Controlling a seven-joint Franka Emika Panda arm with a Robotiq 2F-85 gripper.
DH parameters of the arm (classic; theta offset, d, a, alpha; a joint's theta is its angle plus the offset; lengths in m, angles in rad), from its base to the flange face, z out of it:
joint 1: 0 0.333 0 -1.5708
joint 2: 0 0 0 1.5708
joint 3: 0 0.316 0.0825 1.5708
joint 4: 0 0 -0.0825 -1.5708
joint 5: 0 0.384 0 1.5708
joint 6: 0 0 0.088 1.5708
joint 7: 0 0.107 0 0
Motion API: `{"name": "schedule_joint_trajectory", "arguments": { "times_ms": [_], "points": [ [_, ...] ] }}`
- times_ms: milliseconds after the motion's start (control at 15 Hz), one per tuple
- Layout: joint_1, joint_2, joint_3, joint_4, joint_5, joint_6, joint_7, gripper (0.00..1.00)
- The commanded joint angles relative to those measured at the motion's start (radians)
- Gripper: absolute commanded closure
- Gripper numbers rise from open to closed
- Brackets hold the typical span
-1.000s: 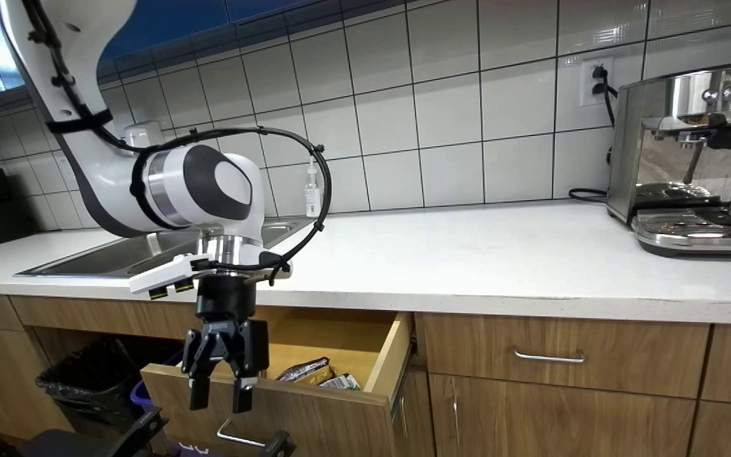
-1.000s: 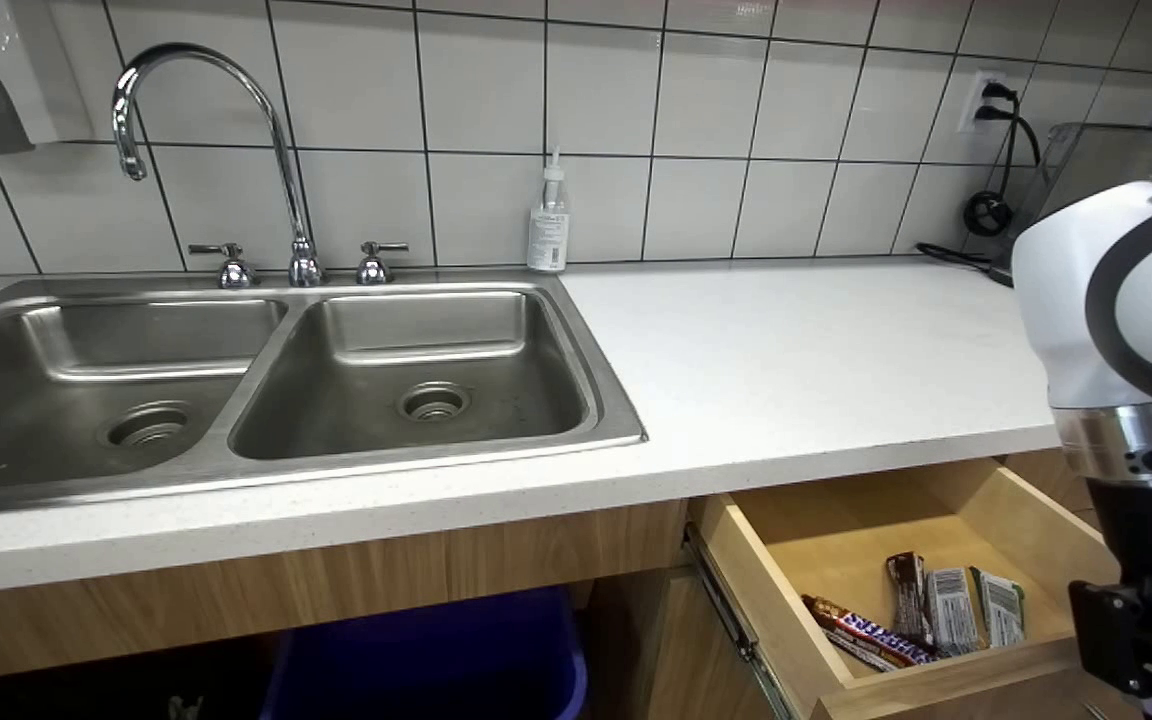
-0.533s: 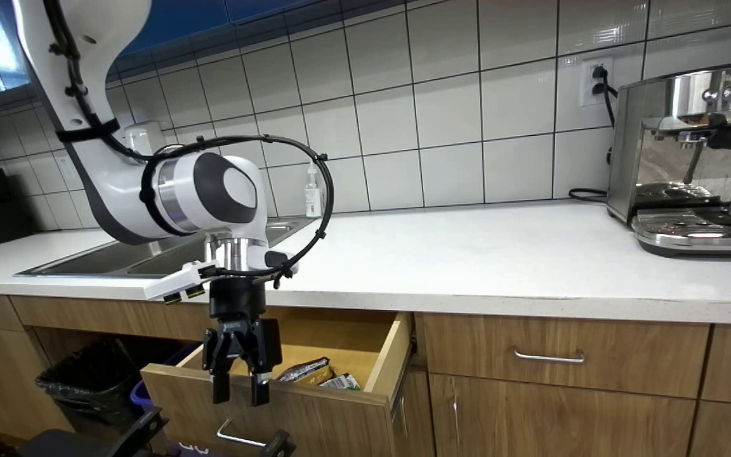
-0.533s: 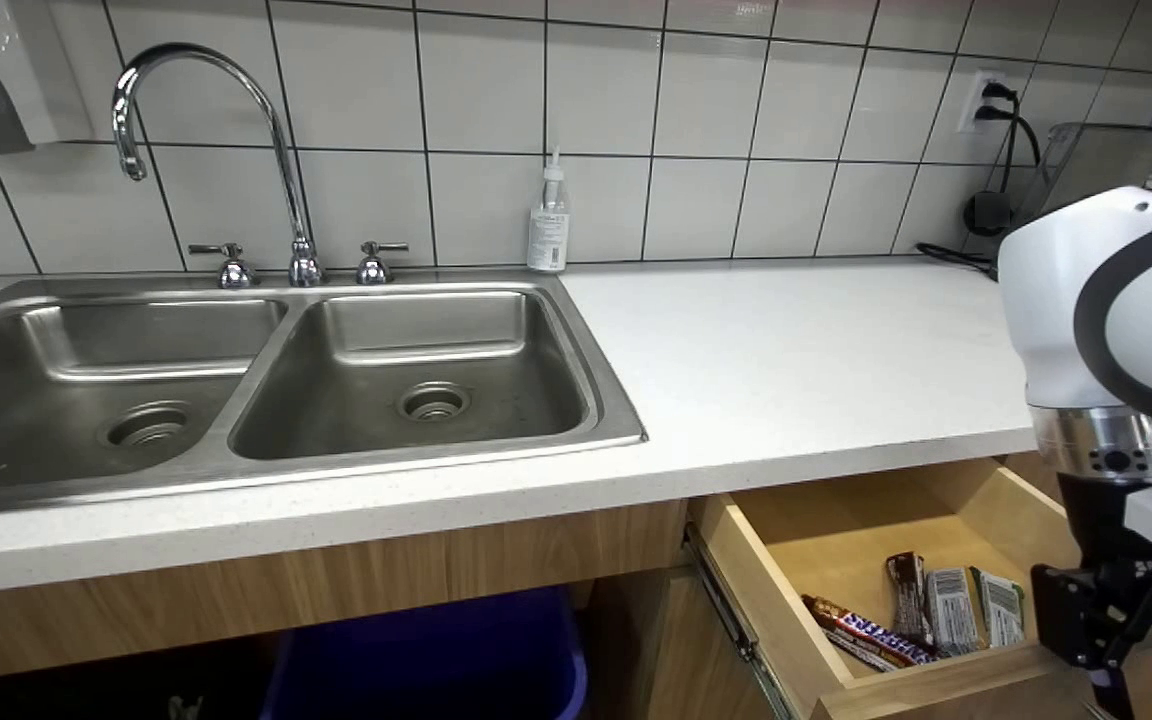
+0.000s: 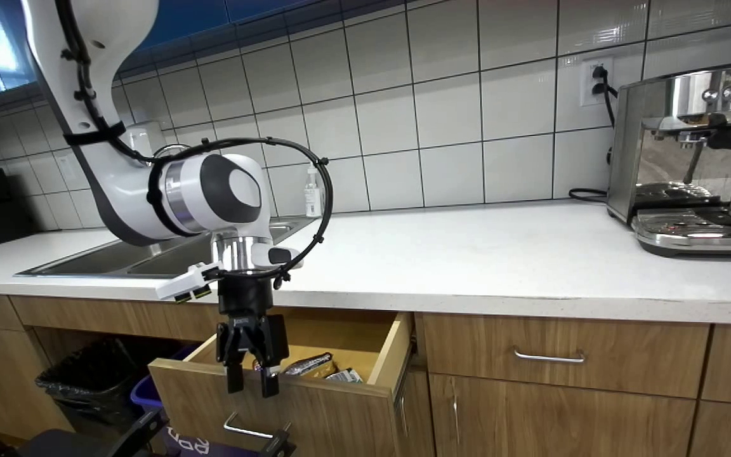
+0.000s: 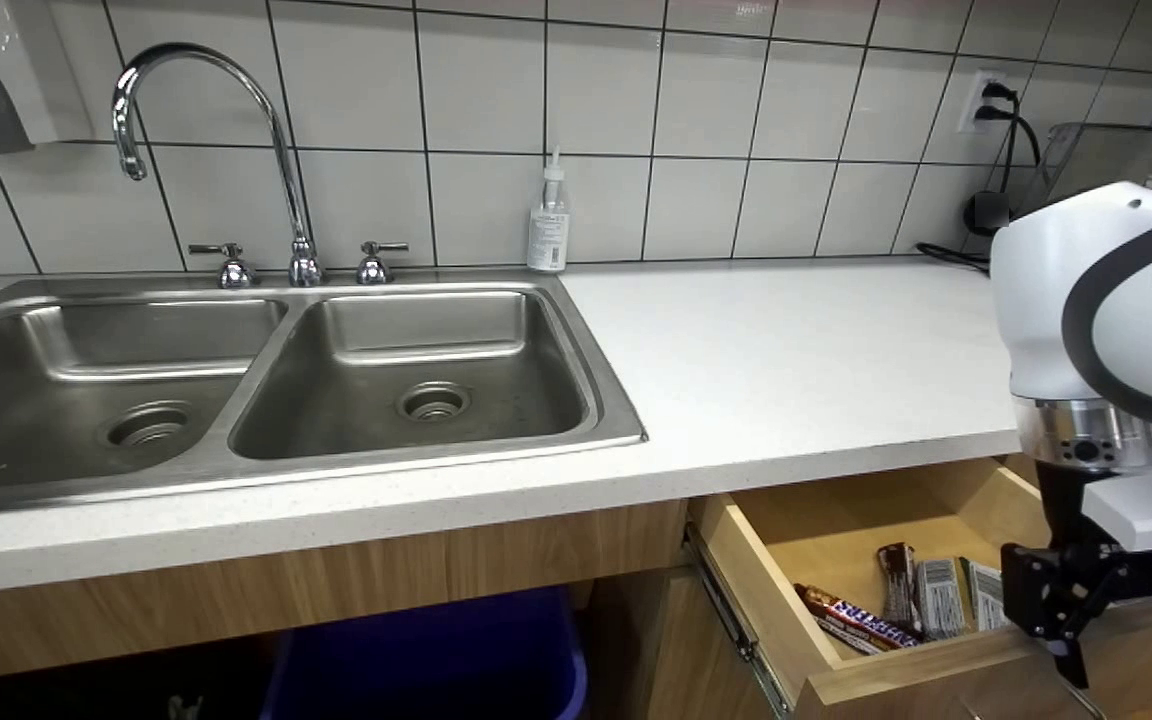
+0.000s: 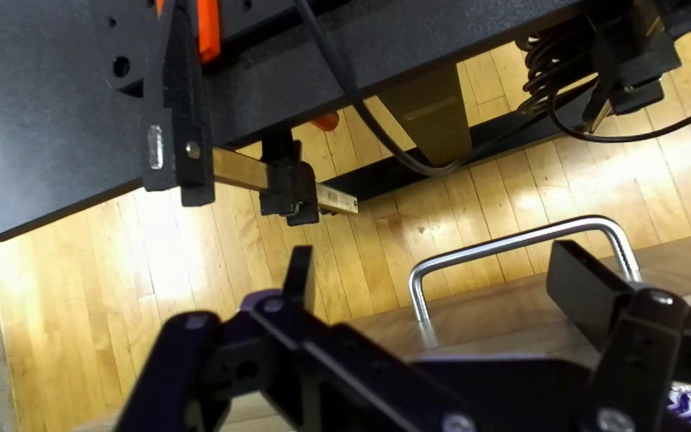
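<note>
My gripper [image 5: 252, 384] points down, open and empty, at the front of a pulled-out wooden drawer [image 5: 334, 416]. It also shows in an exterior view [image 6: 1136, 655] at the right edge. In the wrist view the fingers [image 7: 433, 273] are wide apart, with the silver drawer handle [image 7: 510, 243] beyond and between them. The handle also shows in an exterior view [image 5: 246, 432], below the fingertips. I cannot tell whether a finger touches the drawer front. Inside the drawer lie a Snickers bar [image 6: 861, 622] and several other wrapped bars [image 6: 941, 598]; the arm partly hides them.
A white countertop [image 5: 467, 254] runs above the drawer. A double sink [image 6: 616, 425] with a faucet [image 6: 281, 150] and a coffee machine [image 5: 689, 158] are there. A black-lined bin [image 5: 96, 374] and a blue bin [image 6: 436, 660] stand below. A black table [image 7: 51, 120] with clamps faces the drawer.
My gripper has moved toward the counter and slightly up in the picture. The drawer has slid a little inward, with the bars in it. The fingers stay open.
</note>
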Motion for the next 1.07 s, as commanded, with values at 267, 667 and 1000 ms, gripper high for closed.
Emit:
{"name": "schedule_joint_trajectory", "arguments": {
  "times_ms": [267, 667, 1000],
  "points": [
    [0.014, 0.028, -0.024, 0.052, -0.016, 0.037, 0.054, 0.0],
    [0.016, 0.043, -0.03, 0.083, -0.011, 0.057, 0.05, 0.0],
    [0.022, 0.062, -0.035, 0.117, -0.012, 0.08, 0.054, 0.0]
  ]
}}
